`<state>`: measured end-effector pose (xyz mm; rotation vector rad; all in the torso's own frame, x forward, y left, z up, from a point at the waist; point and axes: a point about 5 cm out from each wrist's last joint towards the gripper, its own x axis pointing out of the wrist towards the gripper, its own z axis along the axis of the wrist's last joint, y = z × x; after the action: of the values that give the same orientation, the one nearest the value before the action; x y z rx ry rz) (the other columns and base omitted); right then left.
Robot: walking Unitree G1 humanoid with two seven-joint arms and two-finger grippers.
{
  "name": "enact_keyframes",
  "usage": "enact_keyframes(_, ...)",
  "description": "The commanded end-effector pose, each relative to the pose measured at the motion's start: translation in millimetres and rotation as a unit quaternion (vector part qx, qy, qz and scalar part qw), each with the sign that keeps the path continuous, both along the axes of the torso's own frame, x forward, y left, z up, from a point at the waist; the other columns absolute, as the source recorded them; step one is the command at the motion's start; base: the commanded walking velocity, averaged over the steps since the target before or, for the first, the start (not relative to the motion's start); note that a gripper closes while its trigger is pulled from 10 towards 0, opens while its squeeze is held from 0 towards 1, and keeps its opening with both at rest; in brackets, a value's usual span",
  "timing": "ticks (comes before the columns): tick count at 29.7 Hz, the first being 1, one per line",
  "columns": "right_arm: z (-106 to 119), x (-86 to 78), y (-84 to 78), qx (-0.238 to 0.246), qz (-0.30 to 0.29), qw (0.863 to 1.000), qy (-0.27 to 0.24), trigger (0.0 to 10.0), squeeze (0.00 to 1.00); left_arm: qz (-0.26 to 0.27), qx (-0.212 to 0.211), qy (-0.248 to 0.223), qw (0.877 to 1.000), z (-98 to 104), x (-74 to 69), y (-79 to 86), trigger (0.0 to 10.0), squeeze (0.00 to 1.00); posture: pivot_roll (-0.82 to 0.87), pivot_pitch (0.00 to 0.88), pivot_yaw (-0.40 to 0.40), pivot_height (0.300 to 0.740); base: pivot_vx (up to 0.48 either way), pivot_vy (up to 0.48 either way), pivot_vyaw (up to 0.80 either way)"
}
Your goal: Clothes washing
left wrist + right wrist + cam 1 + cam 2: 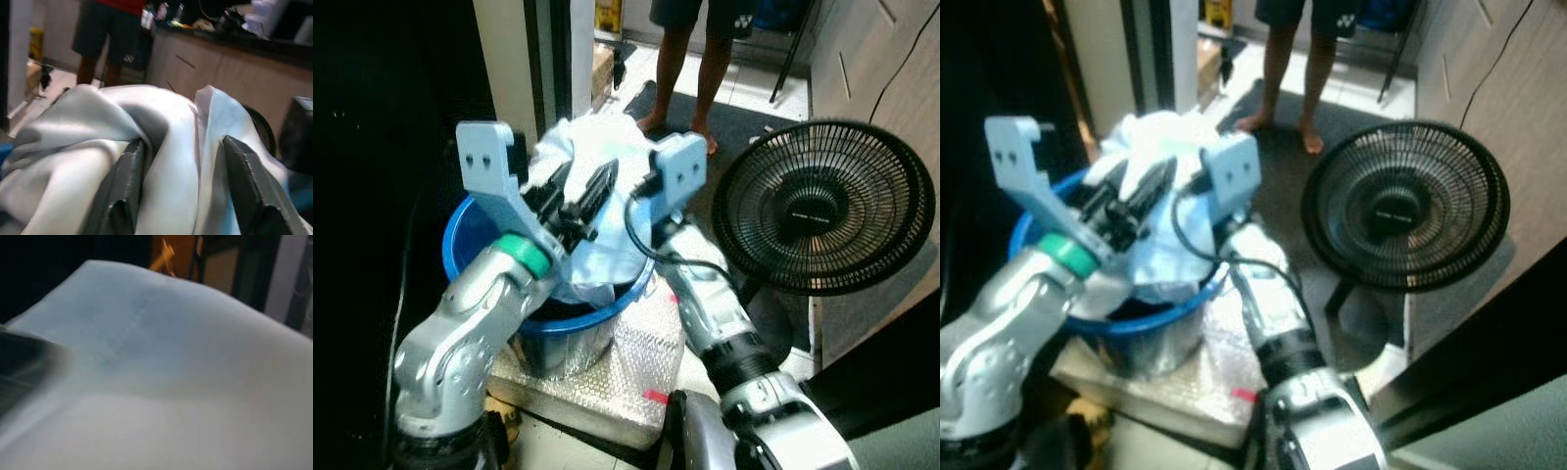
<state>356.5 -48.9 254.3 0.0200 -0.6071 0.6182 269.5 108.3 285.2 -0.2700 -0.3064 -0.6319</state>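
Left eye view: blue bucket (470, 257) on bubble-wrapped block (636, 377) holds pale cloth (607, 186). Left gripper (579, 196) fingers apart, pressed into cloth. Right gripper against cloth; finger state undeterminable. Fan (827, 206) at 3 o'clock; person (690, 49) at 12.

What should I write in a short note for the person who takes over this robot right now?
Left gripper: open, fingers pushed into the pale cloth on either side of a fold, not closed yet.
Right gripper: against the same cloth; fingers cannot be told.
The cloth is piled in the blue bucket, which stands on a bubble-wrapped block.
A fan is close on the right; a person stands behind.
Left: close and lift the cloth out.
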Motion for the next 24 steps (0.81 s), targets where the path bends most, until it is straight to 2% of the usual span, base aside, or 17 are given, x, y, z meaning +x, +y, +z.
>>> enact_keyframes(1,-4,-1.0,-12.7,0.008,-0.015,1.0,0.007,10.0,0.0,-0.039,0.006,-0.009,0.999,3,-12.7,-3.7,10.0,1.0,0.1,0.151,-0.045,0.486,0.0,0.0,0.0)
enact_keyframes(2,-4,-1.0,-12.7,0.008,-0.015,1.0,0.007,10.0,0.0,-0.039,0.006,-0.009,0.999,3,-12.7,-3.7,10.0,1.0,0.1,0.151,-0.045,0.486,0.0,0.0,0.0)
enact_keyframes(3,-12,-0.2,-27.6,0.02,-0.035,0.999,0.03,10.0,0.0,-0.052,0.004,-0.012,0.999,6,-18.7,0.9,10.0,0.81,0.1,0.151,-0.046,0.486,0.0,0.0,0.0)
enact_keyframes(4,-12,-0.2,-27.6,0.02,-0.035,0.999,0.03,10.0,0.0,-0.052,0.004,-0.012,0.999,6,-18.7,0.9,10.0,0.81,0.1,0.151,-0.046,0.486,0.0,0.0,0.0)
enact_keyframes(5,-19,-0.2,-40.7,0.031,-0.053,0.997,0.048,10.0,0.0,-0.062,0.003,-0.015,0.998,8,-23.6,4.7,10.0,0.0,0.11,0.15,-0.046,0.486,0.0,0.0,0.0)
enact_keyframes(7,-19,-0.2,-40.7,0.031,-0.053,0.997,0.048,10.0,0.0,-0.062,0.003,-0.015,0.998,8,-23.6,4.7,10.0,0.0,0.11,0.15,-0.046,0.486,0.0,0.0,0.0)
enact_keyframes(8,-25,-2.3,-56.0,0.046,-0.073,0.994,0.063,10.0,0.0,-0.066,0.022,-0.02,0.997,7,-28.2,9.4,10.0,0.0,0.1,0.146,-0.046,0.486,0.0,0.0,0.0)
enact_keyframes(9,-25,-2.3,-56.0,0.046,-0.073,0.994,0.063,10.0,0.0,-0.066,0.022,-0.02,0.997,7,-28.2,9.4,10.0,0.0,0.1,0.146,-0.046,0.486,0.0,0.0,0.0)
enact_keyframes(10,-26,-6.7,-68.6,0.066,-0.082,0.992,0.072,10.0,0.0,-0.057,0.036,-0.02,0.998,5,-30.2,14.4,10.0,0.0,0.1,0.144,-0.043,0.486,0.0,0.0,0.0)
enact_keyframes(12,-26,-6.7,-68.6,0.066,-0.082,0.992,0.072,10.0,0.0,-0.057,0.036,-0.02,0.998,5,-30.2,14.4,10.0,0.0,0.1,0.144,-0.043,0.486,0.0,0.0,0.0)
enact_keyframes(14,-23,-21.6,-79.3,0.085,-0.068,0.991,0.076,10.0,0.0,-0.014,0.033,-0.047,0.998,17,-26.0,25.2,10.0,0.0,0.1,0.133,-0.043,0.486,0.0,0.0,0.0)
enact_keyframes(19,-21,-27.0,-79.9,0.089,-0.058,0.991,0.078,10.0,0.0,0.001,0.027,-0.058,0.998,23,-24.2,28.0,10.0,0.0,0.1,0.125,-0.042,0.486,0.0,0.0,0.0)
enact_keyframes(20,-19,-31.5,-77.8,0.1,-0.05,0.991,0.078,10.0,0.0,0.029,0.025,-0.076,0.996,31,-18.8,28.4,10.0,0.0,0.09,0.114,-0.039,0.486,0.0,0.0,0.0)
enact_keyframes(22,-19,-31.5,-77.8,0.1,-0.05,0.991,0.078,10.0,0.0,0.029,0.025,-0.076,0.996,31,-18.8,28.4,10.0,0.0,0.09,0.114,-0.039,0.486,0.0,0.0,0.0)
enact_keyframes(23,-14,-31.7,-74.9,0.114,-0.055,0.989,0.071,10.0,0.0,0.061,0.04,-0.095,0.993,37,-11.3,25.9,10.0,0.0,0.09,0.102,-0.033,0.49,0.0,0.0,0.0)
enact_keyframes(24,-14,-31.7,-74.9,0.114,-0.055,0.989,0.071,10.0,0.0,0.061,0.04,-0.095,0.993,37,-11.3,25.9,10.0,0.0,0.09,0.102,-0.033,0.49,0.0,0.0,0.0)
